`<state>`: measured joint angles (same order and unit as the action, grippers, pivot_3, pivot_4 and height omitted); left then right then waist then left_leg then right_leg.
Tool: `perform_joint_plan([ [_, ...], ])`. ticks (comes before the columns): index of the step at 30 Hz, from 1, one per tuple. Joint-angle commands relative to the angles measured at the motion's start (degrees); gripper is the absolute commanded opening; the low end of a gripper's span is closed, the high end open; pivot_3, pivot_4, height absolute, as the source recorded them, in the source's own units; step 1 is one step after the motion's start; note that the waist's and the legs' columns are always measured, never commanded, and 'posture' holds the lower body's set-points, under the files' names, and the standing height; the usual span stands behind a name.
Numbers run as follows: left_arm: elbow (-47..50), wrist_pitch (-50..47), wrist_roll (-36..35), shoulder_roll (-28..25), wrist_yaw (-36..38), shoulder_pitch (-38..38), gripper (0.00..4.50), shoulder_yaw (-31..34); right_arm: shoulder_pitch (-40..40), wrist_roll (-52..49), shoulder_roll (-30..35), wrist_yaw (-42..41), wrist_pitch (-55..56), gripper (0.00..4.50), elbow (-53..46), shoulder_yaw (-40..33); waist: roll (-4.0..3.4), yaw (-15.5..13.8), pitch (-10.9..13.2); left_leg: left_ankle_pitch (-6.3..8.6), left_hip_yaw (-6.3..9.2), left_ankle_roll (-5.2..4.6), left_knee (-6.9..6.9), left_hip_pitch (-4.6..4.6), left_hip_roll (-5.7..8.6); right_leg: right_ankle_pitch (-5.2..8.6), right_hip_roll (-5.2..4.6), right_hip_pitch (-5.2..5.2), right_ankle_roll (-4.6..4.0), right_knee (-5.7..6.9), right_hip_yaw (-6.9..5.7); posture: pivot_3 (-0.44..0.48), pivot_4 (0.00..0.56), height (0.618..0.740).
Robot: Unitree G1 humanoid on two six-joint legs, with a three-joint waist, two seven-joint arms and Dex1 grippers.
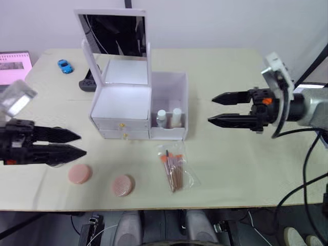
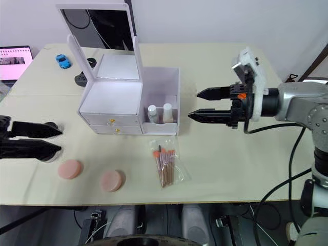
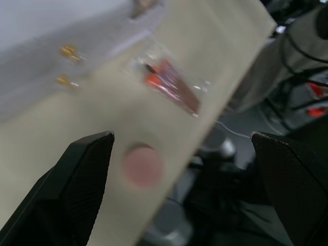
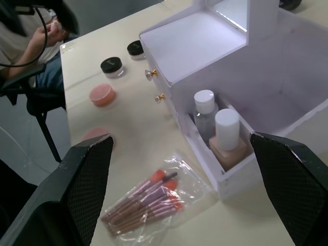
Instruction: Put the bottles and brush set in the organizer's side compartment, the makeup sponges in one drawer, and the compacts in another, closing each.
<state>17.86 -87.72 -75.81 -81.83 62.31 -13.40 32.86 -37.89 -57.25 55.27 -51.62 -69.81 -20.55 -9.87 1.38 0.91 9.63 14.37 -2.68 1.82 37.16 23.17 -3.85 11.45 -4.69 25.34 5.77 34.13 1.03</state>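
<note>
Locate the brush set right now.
The brush set lies in its clear bag on the table, just in front of the organizer below its side compartment, with the nearer pink sponge to its left.

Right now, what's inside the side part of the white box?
Two bottles with white caps stand in the organizer's side compartment. Its front wall hides their bottoms. The brush set lies outside, on the table.

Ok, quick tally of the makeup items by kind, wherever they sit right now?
Bottles: 2, standing in the organizer's side compartment
Brush set: 1 bag, on the table
Pink sponges: 2, on the table
Black-lidded compacts: 2, on the table
Total: 7
</note>
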Motion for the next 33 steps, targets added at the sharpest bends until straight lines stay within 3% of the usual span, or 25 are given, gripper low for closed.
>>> perform_joint_plan([
  [1, -0.8, -0.4, -12.1, 1.0, -8.6, -5.6, 4.50, -8.3, 0.4, -4.9, -0.6, 4.3, -5.8, 4.48, -4.2, -0.2, 0.00, 0.0, 0.0, 0.00, 0.00, 0.00, 0.00, 0.05, 0.00, -0.02, 0.00, 0.02, -0.03, 0.01, 0.01, 0.000, 0.150, 0.723],
  [4, 0.4, 4.1, -21.4, 3.6, -19.4, -6.7, 3.62, -15.8, 1.2, -9.1, -2.2, 8.3, -9.7, 4.50, -5.5, -1.1, 0.00, 0.0, 0.0, -0.01, -0.01, -0.02, -0.04, 0.20, 0.01, -0.10, 0.03, -0.08, -0.14, 0.09, 0.02, 0.000, 0.150, 0.723],
  [10, 6.5, 15.7, -35.5, 7.1, -38.9, -2.9, 0.39, -27.8, 3.1, -13.2, -4.3, 17.9, -19.6, 4.50, -3.7, -1.4, 0.04, 0.0, 0.0, -0.01, 0.00, -0.03, -0.05, 0.23, 0.01, -0.06, 0.06, -0.05, -0.08, 0.10, 0.05, 0.000, 0.150, 0.723],
  [11, 6.5, 17.6, -36.6, 8.1, -41.6, -2.7, 0.05, -29.7, 3.4, -14.0, -4.6, 18.9, -21.2, 4.50, -3.3, -1.6, 0.04, -0.1, 0.0, -0.01, 0.00, -0.03, -0.03, 0.22, 0.01, -0.07, 0.05, -0.08, -0.10, 0.09, 0.07, 0.000, 0.150, 0.723],
  [17, 7.9, 24.6, -36.1, 17.1, -58.7, -5.1, 0.05, -40.6, 7.5, -21.2, -1.9, 27.2, -22.7, 4.50, 1.6, 1.3, 0.06, -0.3, 0.0, -0.02, 0.06, -0.03, 0.19, 0.11, 0.06, -0.13, 0.06, -0.35, -0.19, 0.09, 0.07, 0.000, 0.150, 0.723],
  [21, 7.1, 25.8, -35.4, 24.4, -65.3, -7.7, 0.05, -46.6, 9.9, -25.3, -3.3, 34.3, -22.7, 4.50, 5.5, 3.6, 0.17, -0.2, -0.1, -0.02, 0.07, -0.03, 0.32, 0.11, 0.12, -0.14, 0.04, -0.49, -0.20, 0.00, 0.14, 0.000, 0.150, 0.723],
  [26, 1.8, 24.7, -28.6, 31.3, -69.2, -8.1, 0.05, -50.7, 12.7, -27.7, -7.9, 42.5, -21.6, 4.50, 9.4, 2.1, 0.20, -0.3, -0.1, -0.02, 0.15, -0.05, 0.29, 0.09, 0.15, -0.14, 0.11, -0.52, -0.18, 0.04, 0.17, 0.000, 0.150, 0.723],
  [33, -1.2, 22.0, -20.8, 37.6, -69.8, -6.9, 0.05, -51.7, 13.1, -32.5, -9.2, 47.8, -20.6, 4.50, 12.3, 3.9, 0.20, -0.2, -0.1, -0.03, 0.23, -0.05, 0.33, 0.10, 0.15, -0.14, 0.15, -0.56, -0.18, 0.05, 0.16, 0.000, 0.150, 0.723],
])
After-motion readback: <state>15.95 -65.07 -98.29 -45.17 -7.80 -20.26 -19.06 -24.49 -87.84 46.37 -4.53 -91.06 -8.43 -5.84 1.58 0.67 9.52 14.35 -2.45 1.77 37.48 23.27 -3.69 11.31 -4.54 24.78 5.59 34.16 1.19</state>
